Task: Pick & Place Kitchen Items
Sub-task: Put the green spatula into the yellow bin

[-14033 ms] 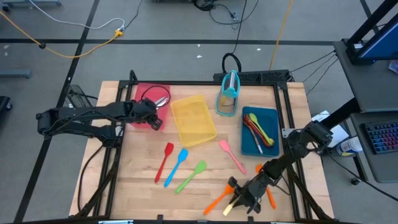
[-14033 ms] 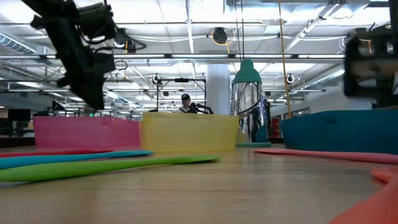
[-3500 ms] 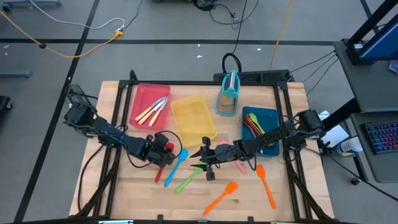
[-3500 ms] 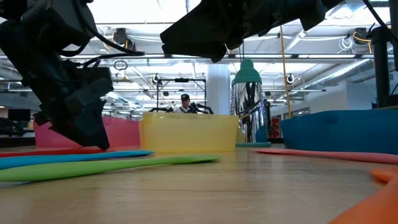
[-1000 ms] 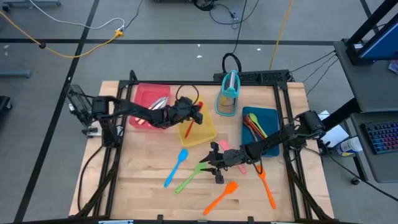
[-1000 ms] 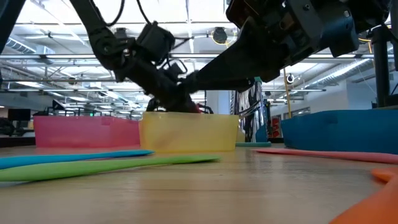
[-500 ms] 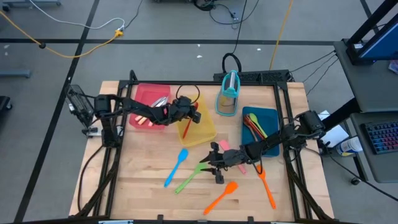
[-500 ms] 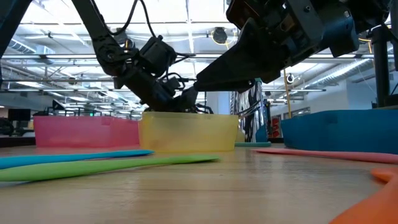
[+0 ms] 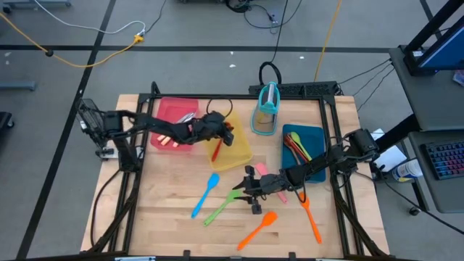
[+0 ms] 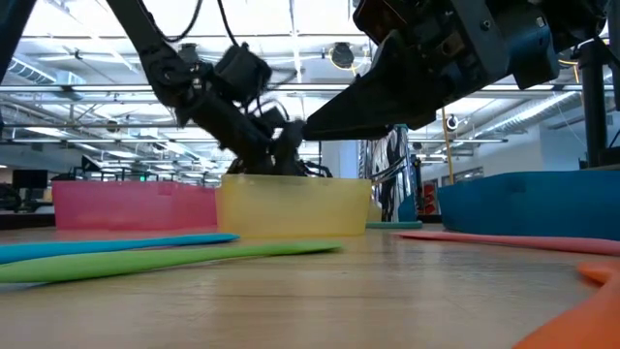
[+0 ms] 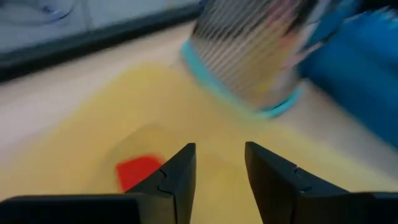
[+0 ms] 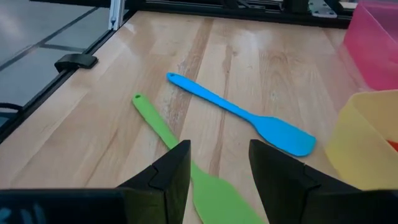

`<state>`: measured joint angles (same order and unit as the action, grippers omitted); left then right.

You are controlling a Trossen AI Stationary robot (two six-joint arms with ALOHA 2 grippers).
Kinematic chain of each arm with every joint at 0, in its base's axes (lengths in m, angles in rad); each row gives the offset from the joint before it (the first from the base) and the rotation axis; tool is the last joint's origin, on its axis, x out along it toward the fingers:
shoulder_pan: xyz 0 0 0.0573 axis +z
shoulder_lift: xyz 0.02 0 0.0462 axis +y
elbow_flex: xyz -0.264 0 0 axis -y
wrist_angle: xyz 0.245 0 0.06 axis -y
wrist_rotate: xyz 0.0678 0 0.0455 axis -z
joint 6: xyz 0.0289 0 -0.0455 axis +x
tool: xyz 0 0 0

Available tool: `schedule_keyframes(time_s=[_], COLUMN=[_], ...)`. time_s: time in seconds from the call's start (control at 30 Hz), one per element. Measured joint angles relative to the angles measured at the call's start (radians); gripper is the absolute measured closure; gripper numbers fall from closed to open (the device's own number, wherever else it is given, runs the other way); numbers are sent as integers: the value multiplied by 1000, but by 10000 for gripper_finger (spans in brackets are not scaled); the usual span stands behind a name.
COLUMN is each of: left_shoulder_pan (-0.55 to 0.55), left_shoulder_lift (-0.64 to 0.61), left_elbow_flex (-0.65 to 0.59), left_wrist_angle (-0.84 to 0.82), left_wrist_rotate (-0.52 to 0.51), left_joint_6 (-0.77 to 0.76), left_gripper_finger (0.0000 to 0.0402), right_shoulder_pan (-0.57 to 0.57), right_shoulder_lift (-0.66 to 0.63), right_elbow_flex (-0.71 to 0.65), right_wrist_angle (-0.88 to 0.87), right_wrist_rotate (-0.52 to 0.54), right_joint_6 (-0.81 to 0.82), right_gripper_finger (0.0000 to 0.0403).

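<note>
The red spatula [image 9: 216, 150] lies in the yellow tray [image 9: 237, 150]; its blade [image 11: 138, 169] shows on the tray floor in the left wrist view. My left gripper [image 9: 225, 133] hangs open just above it, touching nothing [image 11: 219, 167]. My right gripper [image 9: 248, 191] stands open over the blade end of the green spatula [image 12: 163, 133], with nothing between its fingers [image 12: 217, 167]. The blue spatula [image 9: 205, 193], the green spatula [image 9: 221, 206] and two orange ones [image 9: 259, 228] [image 9: 307, 213] lie flat on the wood. The pink spatula [image 9: 262, 172] is partly hidden by the right arm.
The red tray [image 9: 168, 114] at the far left holds cream-handled knives and metal utensils. The blue tray [image 9: 317, 136] at the right holds several coloured utensils. The teal-framed holder [image 9: 266, 109] stands upright between the yellow and blue trays. Bare wood lies along the near edge.
My left gripper has let go of the red spatula, which hung slanted from it over the yellow tray and now lies in the tray. The gripper has moved in toward the table's centre. My right arm has risen and moved across the table.
</note>
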<state>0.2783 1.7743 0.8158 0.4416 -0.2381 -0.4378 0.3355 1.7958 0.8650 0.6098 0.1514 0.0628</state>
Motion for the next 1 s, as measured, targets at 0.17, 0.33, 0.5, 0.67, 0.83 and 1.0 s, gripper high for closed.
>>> schedule_keyframes(time_s=[0.17, 0.33, 0.5, 0.67, 0.83, 1.0], left_shoulder_pan=[-21, -78, -175, -292, -422, -545], left_shoulder_lift=[-145, -320, -483, -633, -700, -685], left_elbow_flex=[0, 1, 1, 1, -7, -33], left_wrist_angle=[-15, -80, -263, -460, -613, -642], left_wrist_rotate=[89, 182, 204, 204, 199, 114], left_joint_6=[61, 146, 214, 234, 191, 150], left_gripper_finger=[259, 259, 259, 259, 259, 259], right_shoulder_pan=[0, 6, 27, 50, 50, 21], right_shoulder_lift=[0, 0, 0, 35, 104, 184], right_elbow_flex=[1, 1, 1, 2, 3, 29], right_wrist_angle=[8, 11, 14, 73, 197, 224], right_wrist_rotate=[-51, -101, -102, -99, -86, -75], right_joint_6=[2, 32, 41, 66, 47, 72], right_gripper_finger=[248, 248, 244, 206, 171, 167])
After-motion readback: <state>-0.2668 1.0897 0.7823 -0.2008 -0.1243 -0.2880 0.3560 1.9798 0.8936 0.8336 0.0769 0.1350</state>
